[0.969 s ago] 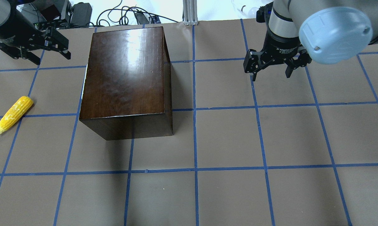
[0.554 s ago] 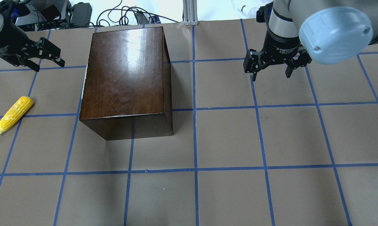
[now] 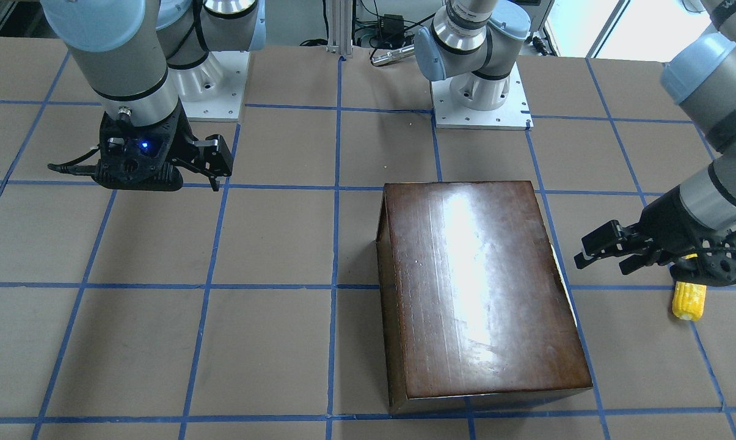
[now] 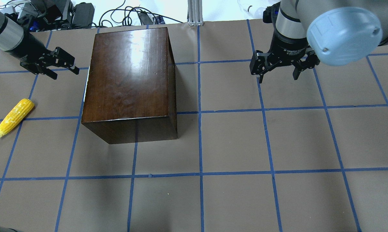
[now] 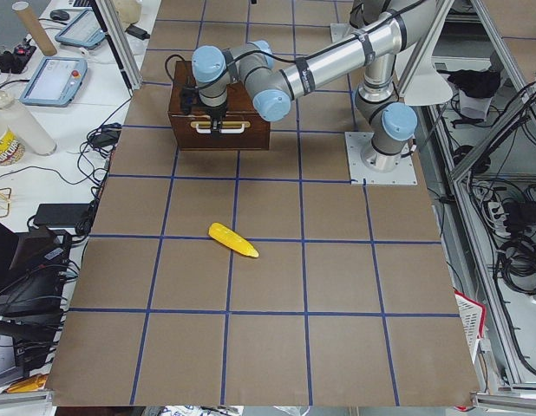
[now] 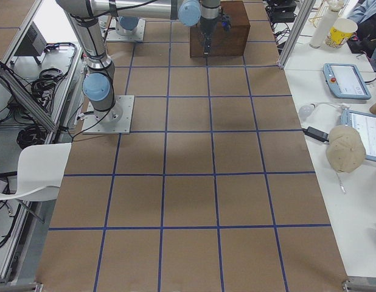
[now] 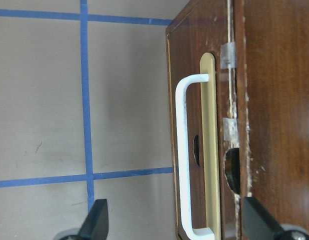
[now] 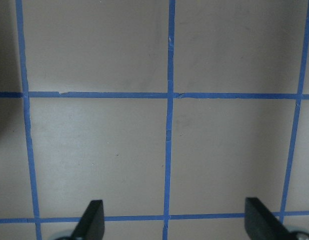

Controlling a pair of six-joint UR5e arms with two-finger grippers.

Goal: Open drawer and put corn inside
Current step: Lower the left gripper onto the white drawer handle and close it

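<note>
On the left part of the table [image 4: 232, 145], corn [image 4: 14, 118]: lay flat, well apart from the box [image 4: 129, 74].
Box: stood left of centre.
Drawer [image 7: 187, 60]: shut, white handle [image 7: 181, 160] facing left.
Left gripper [image 4: 66, 74]: wide open, empty, pointed at the handle, not touching.
Right gripper [image 4: 278, 79]: wide open, empty, over bare table.

White lettering runs across the black collar [image 4: 292, 51] just above the right gripper [image 4: 278, 78] in the overhead view. It, and the smaller lines beneath, are too small to read. Printing on the cup [image 5: 1, 143] beside the table is illegible
</note>
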